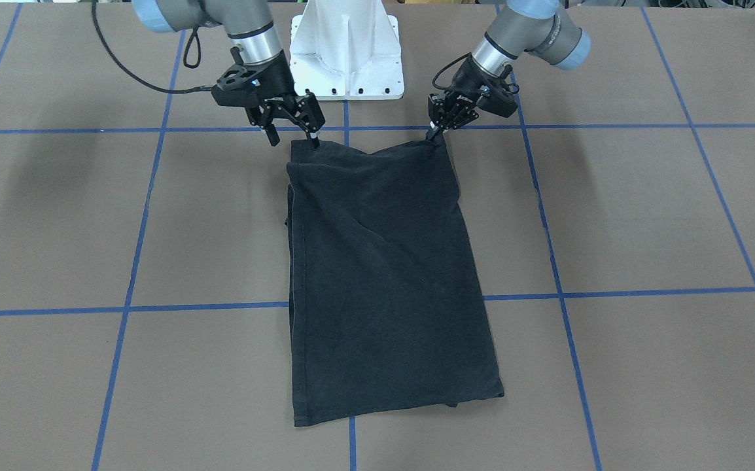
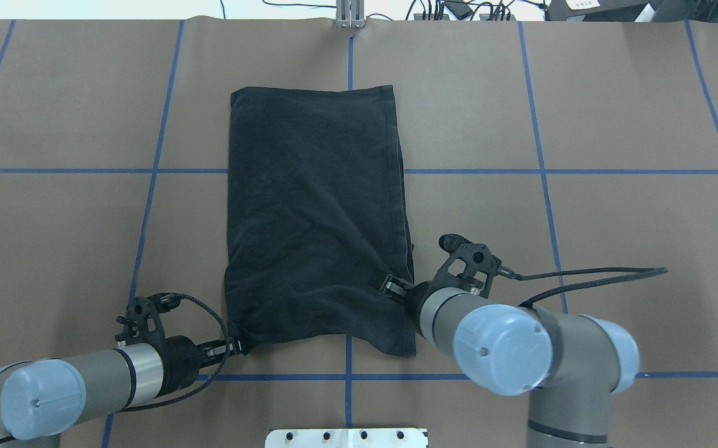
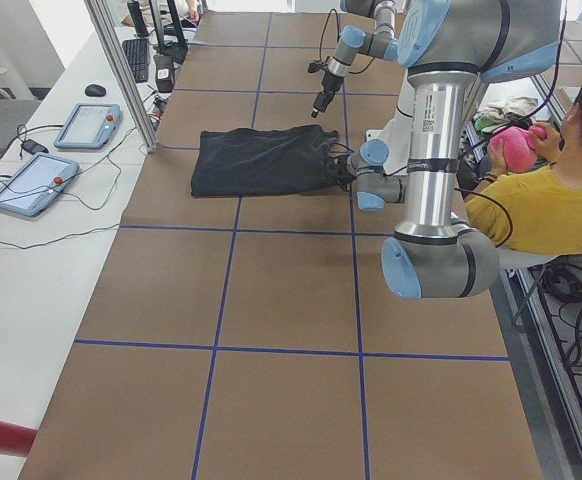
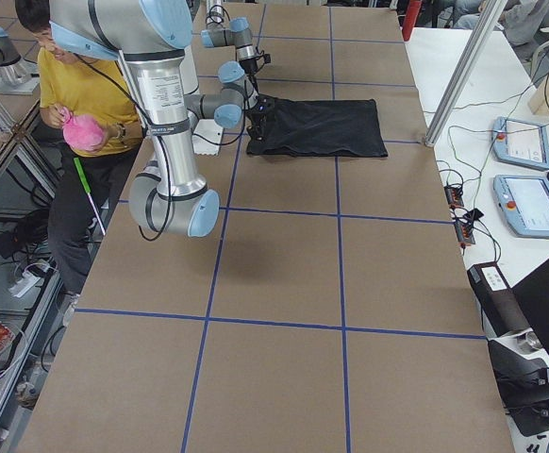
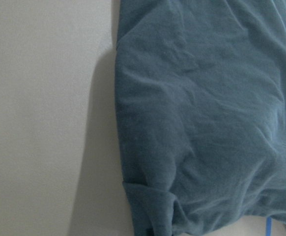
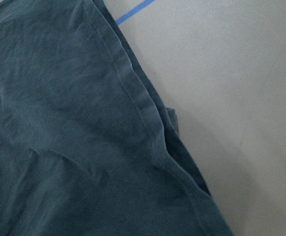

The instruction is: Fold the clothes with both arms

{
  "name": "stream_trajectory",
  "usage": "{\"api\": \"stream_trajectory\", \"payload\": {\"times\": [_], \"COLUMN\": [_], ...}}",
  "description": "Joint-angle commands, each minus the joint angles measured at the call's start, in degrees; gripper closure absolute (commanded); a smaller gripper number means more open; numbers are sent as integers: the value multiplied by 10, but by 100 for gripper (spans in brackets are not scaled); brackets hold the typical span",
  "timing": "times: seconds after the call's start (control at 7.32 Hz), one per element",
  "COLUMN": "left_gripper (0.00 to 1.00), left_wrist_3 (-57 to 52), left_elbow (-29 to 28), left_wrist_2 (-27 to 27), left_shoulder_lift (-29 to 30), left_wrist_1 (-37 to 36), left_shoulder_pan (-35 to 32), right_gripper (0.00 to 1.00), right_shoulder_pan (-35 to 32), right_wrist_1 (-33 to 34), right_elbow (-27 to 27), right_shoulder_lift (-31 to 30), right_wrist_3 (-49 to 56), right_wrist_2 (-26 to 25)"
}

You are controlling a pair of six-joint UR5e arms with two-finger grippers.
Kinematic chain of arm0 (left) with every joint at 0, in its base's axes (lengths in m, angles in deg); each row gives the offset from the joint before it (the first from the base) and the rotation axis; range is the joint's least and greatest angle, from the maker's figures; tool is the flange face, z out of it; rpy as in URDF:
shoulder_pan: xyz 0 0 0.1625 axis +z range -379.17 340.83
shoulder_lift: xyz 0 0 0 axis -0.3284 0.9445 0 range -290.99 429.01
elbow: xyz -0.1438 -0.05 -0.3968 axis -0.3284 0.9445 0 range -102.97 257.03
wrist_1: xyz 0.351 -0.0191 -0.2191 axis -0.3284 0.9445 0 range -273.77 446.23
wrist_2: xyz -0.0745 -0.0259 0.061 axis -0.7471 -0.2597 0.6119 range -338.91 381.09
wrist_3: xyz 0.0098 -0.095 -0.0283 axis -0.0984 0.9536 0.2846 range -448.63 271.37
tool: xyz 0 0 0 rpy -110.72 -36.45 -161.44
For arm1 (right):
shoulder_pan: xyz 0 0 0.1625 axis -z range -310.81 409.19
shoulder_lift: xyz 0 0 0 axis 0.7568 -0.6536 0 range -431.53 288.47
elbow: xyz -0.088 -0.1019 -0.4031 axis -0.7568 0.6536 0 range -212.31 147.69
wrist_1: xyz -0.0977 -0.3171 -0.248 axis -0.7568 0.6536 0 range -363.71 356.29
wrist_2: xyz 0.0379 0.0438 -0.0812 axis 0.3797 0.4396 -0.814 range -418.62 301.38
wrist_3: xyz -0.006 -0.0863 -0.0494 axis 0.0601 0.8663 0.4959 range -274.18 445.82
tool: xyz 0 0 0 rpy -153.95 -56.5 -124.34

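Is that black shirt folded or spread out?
Folded: the T-shirt forms a narrow rectangle, no sleeves showing, layered edges along one side.

Open table flanks the T-shirt on both sides; the white pedestal stands near its robot-side edge

The T-shirt is soft, matt black cloth, finely creased. The tabletop looks like dull brown paper, crossed by smooth blue tape lines. My left end effector and right end effector are matt black.
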Motion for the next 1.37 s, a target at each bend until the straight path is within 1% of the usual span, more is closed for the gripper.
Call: {"api": "stream_trajectory", "payload": {"times": [0.0,0.41,0.68,0.82,0.96,1.23], "left_gripper": [100,100,100,100,100,100], "left_wrist_3": [0,0,0,0,0,0], "left_elbow": [0,-1,-2,-2,-2,-2], "left_wrist_2": [0,0,1,1,1,0], "left_shoulder_lift": [1,0,0,1,1,1], "left_wrist_1": [0,0,0,0,0,0], "left_shoulder_pan": [0,0,0,1,0,0], "right_gripper": [2,1,3,8,18,19], "right_shoulder_pan": [13,12,23,23,23,25], "right_wrist_1": [26,32,48,48,48,48], "right_elbow": [96,106,107,109,110,117], "right_shoulder_lift": [71,65,65,67,70,70], "right_wrist_3": [-64,-41,-42,-43,-46,-46], "right_wrist_2": [-22,-20,-22,-25,-29,-34]}}
